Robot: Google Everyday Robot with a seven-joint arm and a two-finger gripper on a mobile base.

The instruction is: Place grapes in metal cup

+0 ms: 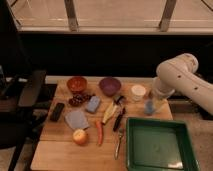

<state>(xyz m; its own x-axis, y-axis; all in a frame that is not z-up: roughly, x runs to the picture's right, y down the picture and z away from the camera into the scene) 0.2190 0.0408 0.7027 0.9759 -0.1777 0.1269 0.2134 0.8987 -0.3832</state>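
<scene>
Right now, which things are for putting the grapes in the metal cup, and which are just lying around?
For the job: grapes; metal cup, partly behind the arm; gripper, open, by the cups on the right.

Just lying about: red bowl; purple bowl; white cup; light blue cup; apple; carrot; banana; green tray.

Wooden table (55, 154) with grapes (79, 99), green tray (155, 121)
</scene>
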